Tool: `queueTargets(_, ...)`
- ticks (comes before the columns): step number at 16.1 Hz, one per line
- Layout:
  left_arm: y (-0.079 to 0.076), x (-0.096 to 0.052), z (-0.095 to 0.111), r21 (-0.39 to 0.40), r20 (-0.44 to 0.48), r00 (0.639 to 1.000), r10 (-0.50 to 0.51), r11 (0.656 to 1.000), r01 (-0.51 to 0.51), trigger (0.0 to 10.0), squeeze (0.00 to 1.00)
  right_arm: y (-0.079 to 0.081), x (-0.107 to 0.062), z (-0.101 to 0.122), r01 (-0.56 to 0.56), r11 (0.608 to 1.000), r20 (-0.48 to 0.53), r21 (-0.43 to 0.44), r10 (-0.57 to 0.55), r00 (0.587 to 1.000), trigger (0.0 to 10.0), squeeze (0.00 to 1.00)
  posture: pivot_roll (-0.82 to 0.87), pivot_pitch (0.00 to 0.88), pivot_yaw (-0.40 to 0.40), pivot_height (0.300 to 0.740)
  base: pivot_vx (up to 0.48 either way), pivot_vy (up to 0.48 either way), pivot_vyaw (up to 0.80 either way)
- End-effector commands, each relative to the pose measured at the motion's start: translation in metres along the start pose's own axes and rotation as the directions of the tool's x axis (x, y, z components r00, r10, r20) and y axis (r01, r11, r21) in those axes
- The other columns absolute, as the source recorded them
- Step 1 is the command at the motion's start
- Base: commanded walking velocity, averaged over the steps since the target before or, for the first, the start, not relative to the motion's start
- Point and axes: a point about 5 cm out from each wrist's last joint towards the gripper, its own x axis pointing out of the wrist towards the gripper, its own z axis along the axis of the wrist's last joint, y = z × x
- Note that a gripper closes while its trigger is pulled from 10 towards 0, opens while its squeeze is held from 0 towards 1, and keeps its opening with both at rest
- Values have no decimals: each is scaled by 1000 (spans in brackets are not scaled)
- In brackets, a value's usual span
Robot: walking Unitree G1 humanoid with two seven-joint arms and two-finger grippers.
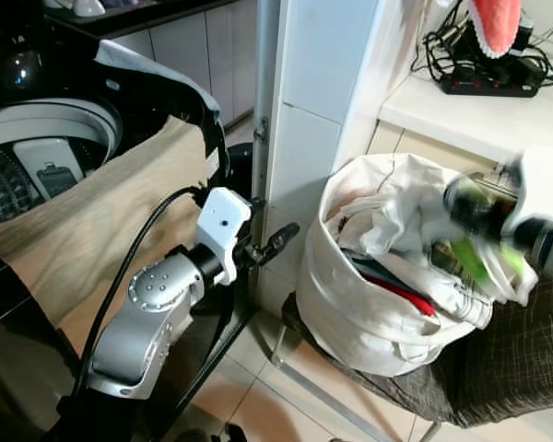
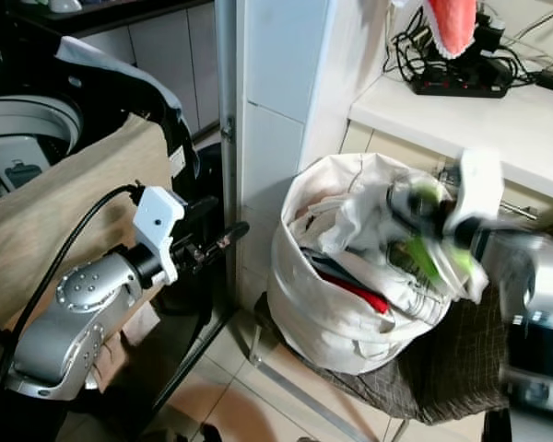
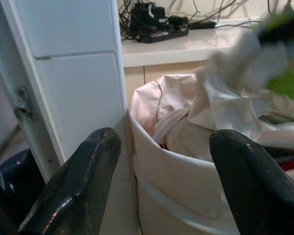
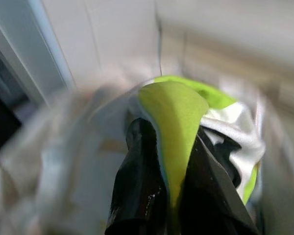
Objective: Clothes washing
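Right gripper (image 4: 169, 196): fingers pinched tight on a lime-green and white garment (image 4: 179, 122), fabric squeezed between the two black fingers. It sits over the far side of a white fabric laundry bag (image 1: 369, 322), just above the heap of clothes; heavily blurred in the head views.

Left gripper (image 3: 166, 181): fingers spread wide, holding nothing. It points at the bag from the washer side, near the bag wall but apart from it. A white tiled pillar (image 1: 323, 110) stands just beyond the gripper, between washer and bag.

The laundry bag is stuffed: white cloth (image 1: 396, 216) piled on top, a red piece (image 1: 410, 295) lower down among darker items. The bag rests on a dark checked cloth (image 1: 516, 359) over a metal-framed stand on the tiled floor (image 1: 286, 405).

Behind the left arm (image 1: 157, 313): a top-loading washing machine (image 1: 46, 138) with its lid up, and a large beige cloth (image 1: 92, 230) draped over its front edge.

Beyond the right gripper is a white bench (image 1: 479, 115) carrying a black power strip with tangled cables (image 1: 484, 78). A pink-red cloth (image 1: 496, 23) hangs above it.
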Motion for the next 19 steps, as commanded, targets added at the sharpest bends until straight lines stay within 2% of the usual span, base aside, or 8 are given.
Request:
queueTargets(1,2,0,5,17,25,1000,12,1000,-12,10000,0,-3,-11,30,-5,1000,128,-14,7,992,0,0,-37,0,-85,740,0,0,0)
queueTargets(5,5,6,15,23,80,997,8,1000,-10,10000,0,1,-32,104,-40,997,344,-61,58,937,0,0,-44,0,-69,740,0,0,0)
queueTargets(8,7,13,29,51,135,991,-6,999,-1,10000,0,9,-62,168,-131,987,520,-91,160,839,0,0,-43,0,-64,740,0,0,0)
queueTargets(11,10,22,46,45,204,979,-10,999,1,10000,0,24,-76,195,-239,964,586,-113,259,768,0,0,-46,0,-58,740,0,0,0)
queueTargets(12,15,29,63,-30,281,960,17,1000,-9,10000,792,34,-78,203,-345,932,593,-110,340,730,0,0,-49,0,-57,740,0,0,0)
queueTargets(13,17,37,79,-77,344,939,22,997,5,10000,1000,49,-72,197,-441,887,546,-136,439,713,0,0,-49,0,-56,740,0,0,0)
queueTargets(16,15,49,107,-115,453,891,-16,990,76,10000,1000,79,-55,169,-571,795,399,-205,600,693,0,0,-50,0,-57,740,0,0,0)
queueTargets(19,8,48,120,-193,538,838,-88,955,225,10000,1000,95,-46,147,-667,722,330,-185,685,650,0,0,-47,0,-64,740,0,0,0)
